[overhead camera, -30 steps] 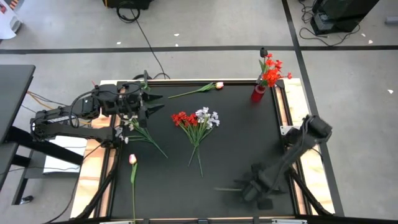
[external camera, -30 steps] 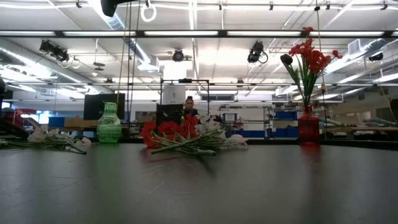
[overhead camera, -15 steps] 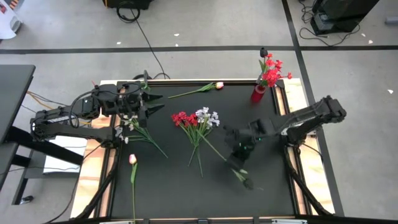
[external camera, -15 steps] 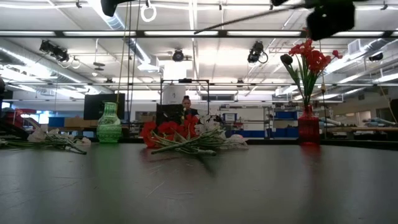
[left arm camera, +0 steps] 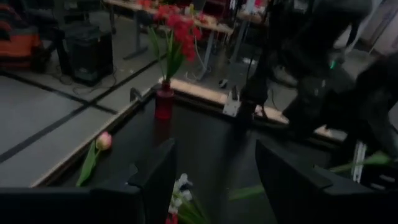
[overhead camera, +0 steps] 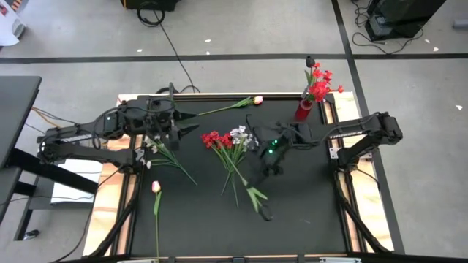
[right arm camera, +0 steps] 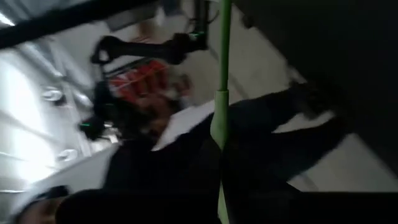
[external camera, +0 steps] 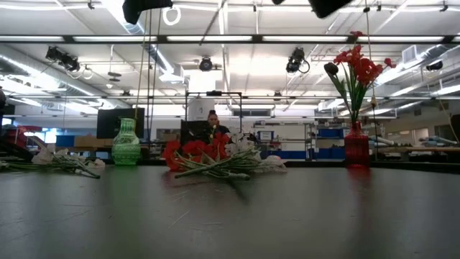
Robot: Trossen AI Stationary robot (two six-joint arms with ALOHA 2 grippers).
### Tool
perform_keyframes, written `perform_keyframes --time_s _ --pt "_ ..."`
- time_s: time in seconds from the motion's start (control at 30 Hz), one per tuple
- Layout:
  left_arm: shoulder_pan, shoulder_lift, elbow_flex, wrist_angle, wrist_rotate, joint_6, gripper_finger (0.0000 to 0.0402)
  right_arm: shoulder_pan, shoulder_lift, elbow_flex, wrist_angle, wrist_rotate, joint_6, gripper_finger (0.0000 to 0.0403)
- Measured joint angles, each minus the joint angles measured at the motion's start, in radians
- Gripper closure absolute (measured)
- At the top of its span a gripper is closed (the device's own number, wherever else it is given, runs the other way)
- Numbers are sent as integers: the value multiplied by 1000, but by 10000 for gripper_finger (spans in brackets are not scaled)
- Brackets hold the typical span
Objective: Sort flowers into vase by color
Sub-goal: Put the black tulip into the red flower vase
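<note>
Probably a robotics lab: strip lights (external camera: 230,38), workbenches (external camera: 402,149), monitors (external camera: 118,122) behind the table.

Low view, tabletop level. A dark table (external camera: 230,216) is seen. A heap of red and white flowers (external camera: 215,160) is laid at centre. A green vase (external camera: 126,142) is stood left. A red vase (external camera: 356,147) with red blooms (external camera: 357,68) is stood right. A person (external camera: 213,122) is seen behind.

red, white flowers (overhead camera: 230,140) heaped mid-table
</note>
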Motion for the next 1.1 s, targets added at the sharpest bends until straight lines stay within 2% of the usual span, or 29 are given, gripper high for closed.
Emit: perform_keyframes --time_s 0.13,0.3,0.47,0.73,1.1 --pt "-22 25 -1 8 76 24 178 -30 18 0 159 -44 137 389" --pt "-100 78 -1 63 213 258 178 -65 35 0 190 -83 205 389" --pt "-203 144 0 150 206 490 178 -94 44 0 196 -97 216 389" --pt "-246 297 0 320 154 603 181 -121 47 0 246 -96 247 389" --pt "-243 399 -1 360 128 690 255 -140 47 0 260 -108 247 389"
